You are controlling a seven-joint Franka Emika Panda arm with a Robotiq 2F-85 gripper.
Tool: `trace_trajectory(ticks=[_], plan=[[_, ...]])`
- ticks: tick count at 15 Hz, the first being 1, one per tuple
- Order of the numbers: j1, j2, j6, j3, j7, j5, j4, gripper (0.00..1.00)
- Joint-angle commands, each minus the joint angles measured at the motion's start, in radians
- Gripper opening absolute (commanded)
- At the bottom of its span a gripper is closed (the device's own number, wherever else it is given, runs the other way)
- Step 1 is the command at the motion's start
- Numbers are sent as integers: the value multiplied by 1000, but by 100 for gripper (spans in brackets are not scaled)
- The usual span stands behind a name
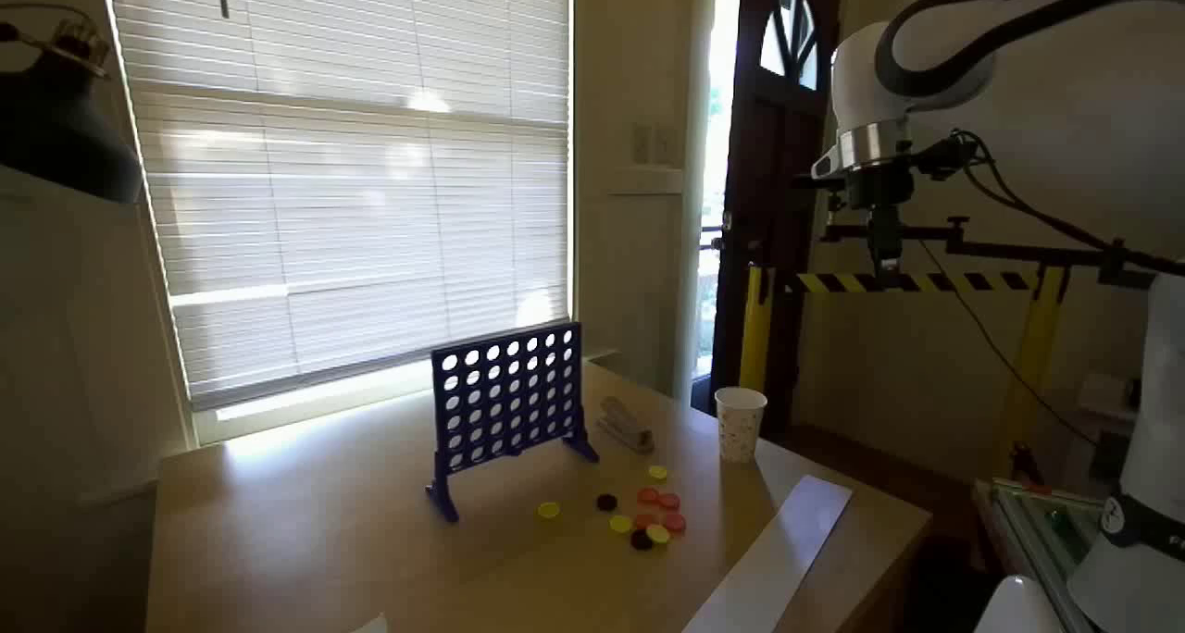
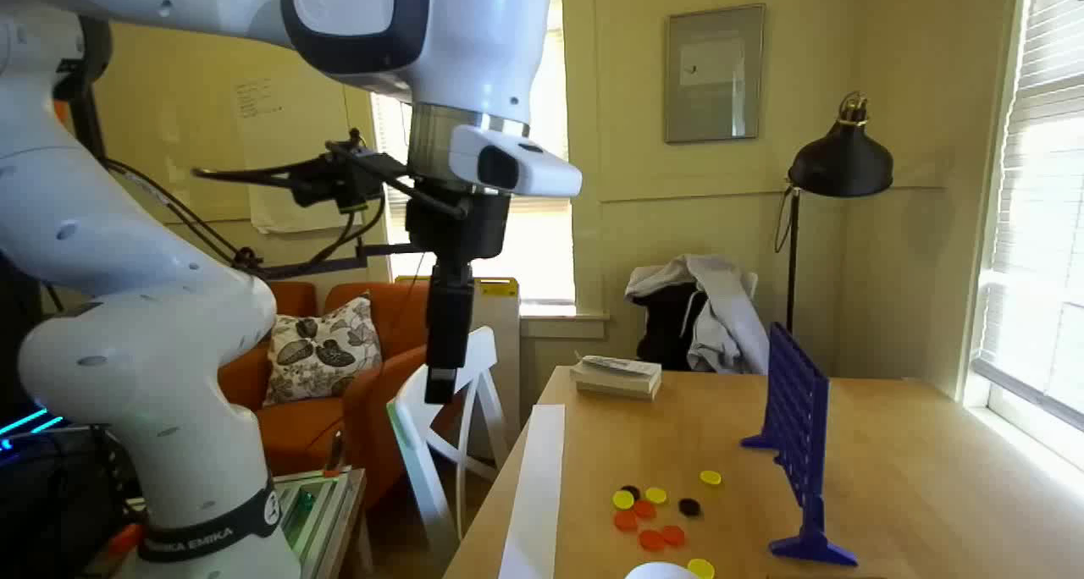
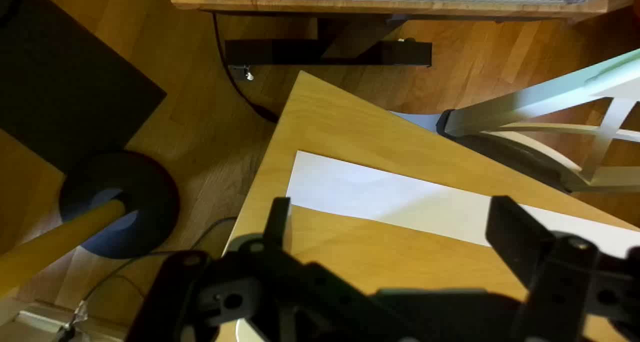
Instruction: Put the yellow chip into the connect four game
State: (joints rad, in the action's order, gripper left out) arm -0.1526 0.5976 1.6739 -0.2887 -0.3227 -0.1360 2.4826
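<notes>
The connect four game (image 1: 505,379) is an upright dark blue grid on the wooden table; it also shows nearly edge-on in an exterior view (image 2: 796,418). Several yellow chips lie flat on the table in front of it. One yellow chip (image 1: 549,510) is nearest the game, apart from the rest; others (image 1: 657,473) (image 1: 620,524) lie near or among red and black chips. My gripper (image 3: 390,222) is open with nothing between its fingers. It hangs high, pointing down, away from the chips, in both exterior views (image 1: 887,272) (image 2: 440,384). No chips show in the wrist view.
A paper cup (image 1: 741,425) stands by the table edge, near a stapler-like object (image 1: 627,425). A white paper strip (image 3: 360,187) lies along the table edge. Red chips (image 2: 651,540) and black chips (image 2: 689,507) lie close together. A white chair (image 2: 432,443) and a book (image 2: 618,377) also show.
</notes>
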Motion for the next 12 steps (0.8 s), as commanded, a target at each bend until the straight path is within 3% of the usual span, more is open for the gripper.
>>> trace_trajectory(ticks=[1, 8, 12], plan=[[-6, -1, -1, 6, -3, 3, -1, 100], [-6, -1, -1, 6, -3, 3, -1, 100], [62, -28, 34, 115, -2, -57, -11, 100]])
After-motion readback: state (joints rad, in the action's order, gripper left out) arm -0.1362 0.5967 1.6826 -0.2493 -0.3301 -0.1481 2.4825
